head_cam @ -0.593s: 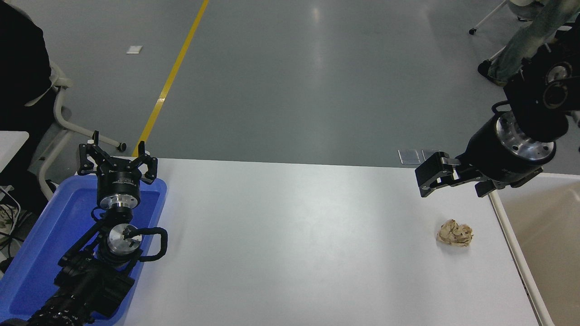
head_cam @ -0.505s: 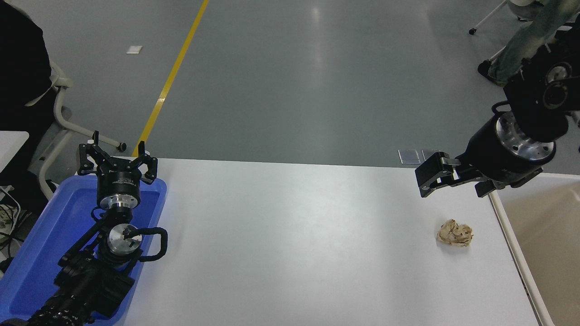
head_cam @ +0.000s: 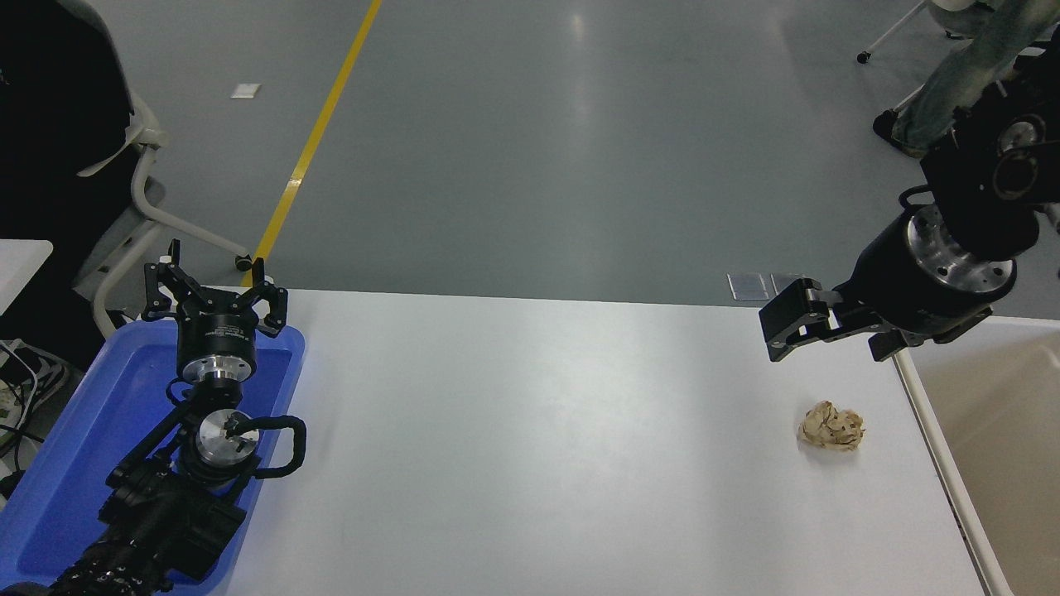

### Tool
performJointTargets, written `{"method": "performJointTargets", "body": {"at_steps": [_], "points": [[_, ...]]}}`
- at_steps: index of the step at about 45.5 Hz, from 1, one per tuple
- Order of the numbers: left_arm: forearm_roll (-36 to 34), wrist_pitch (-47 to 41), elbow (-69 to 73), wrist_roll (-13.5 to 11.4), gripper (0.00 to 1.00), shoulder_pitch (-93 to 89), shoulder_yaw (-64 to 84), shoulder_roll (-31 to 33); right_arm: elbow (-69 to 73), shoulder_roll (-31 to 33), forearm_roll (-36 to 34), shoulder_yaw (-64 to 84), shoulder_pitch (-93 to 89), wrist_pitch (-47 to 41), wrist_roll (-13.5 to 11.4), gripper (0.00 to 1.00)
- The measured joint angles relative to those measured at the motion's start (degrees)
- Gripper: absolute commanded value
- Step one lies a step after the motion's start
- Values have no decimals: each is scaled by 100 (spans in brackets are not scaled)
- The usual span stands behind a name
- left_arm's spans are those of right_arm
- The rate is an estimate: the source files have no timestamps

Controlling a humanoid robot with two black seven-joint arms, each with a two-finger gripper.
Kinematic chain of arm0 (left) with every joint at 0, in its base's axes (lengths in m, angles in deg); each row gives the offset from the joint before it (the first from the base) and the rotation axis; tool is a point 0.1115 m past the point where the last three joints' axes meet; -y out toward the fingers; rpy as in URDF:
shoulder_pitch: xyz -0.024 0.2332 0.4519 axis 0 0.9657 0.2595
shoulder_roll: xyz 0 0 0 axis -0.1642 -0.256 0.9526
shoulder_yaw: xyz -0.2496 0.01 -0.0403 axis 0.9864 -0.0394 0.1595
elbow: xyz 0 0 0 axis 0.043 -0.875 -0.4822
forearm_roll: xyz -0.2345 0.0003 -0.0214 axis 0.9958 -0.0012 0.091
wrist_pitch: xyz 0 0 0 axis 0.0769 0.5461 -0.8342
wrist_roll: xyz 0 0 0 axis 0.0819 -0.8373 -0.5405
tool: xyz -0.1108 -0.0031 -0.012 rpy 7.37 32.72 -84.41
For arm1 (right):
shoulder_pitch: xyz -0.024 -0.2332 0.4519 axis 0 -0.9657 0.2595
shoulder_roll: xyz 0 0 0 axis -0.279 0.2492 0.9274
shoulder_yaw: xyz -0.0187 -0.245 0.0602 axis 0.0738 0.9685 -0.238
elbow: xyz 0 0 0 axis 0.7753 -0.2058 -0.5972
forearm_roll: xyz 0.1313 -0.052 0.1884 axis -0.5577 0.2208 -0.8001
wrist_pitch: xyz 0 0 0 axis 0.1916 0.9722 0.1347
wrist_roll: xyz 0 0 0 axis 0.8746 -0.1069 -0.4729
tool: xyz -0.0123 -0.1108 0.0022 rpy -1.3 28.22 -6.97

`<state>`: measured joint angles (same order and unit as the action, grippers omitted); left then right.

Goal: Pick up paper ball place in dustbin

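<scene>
Paper ball (head_cam: 831, 426): crumpled tan wad lying on white desk (head_cam: 538, 447), near desk's right edge, untouched. Dustbin (head_cam: 1006, 430): cream bin just beyond that right edge, beside ball, only partly in frame. Right claw (head_cam: 782, 327): hangs above desk, beyond ball toward desk's far edge, clear of ball, holding nothing; finger spread cannot be told. Left claw (head_cam: 214, 291): fingers spread wide, parked over blue tray (head_cam: 66, 463) at desk's left end, well apart from ball.
</scene>
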<state>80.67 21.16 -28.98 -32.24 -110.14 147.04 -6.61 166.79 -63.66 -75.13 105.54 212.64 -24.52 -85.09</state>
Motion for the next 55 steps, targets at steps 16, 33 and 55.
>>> {"method": "performJointTargets", "body": {"at_steps": [16, 33, 55], "points": [[0, 0, 0, 0, 99, -1, -1, 0, -56, -1, 44, -96, -204, 53, 0, 100], [0, 0, -2, 0, 99, -4, -3, 0, -635, -92, 84, -332, -1001, 591, -6, 100], [0, 0, -3, 0, 99, 4, -3, 0, -2280, -467, 419, -788, -3469, 2221, -2, 100]]}}
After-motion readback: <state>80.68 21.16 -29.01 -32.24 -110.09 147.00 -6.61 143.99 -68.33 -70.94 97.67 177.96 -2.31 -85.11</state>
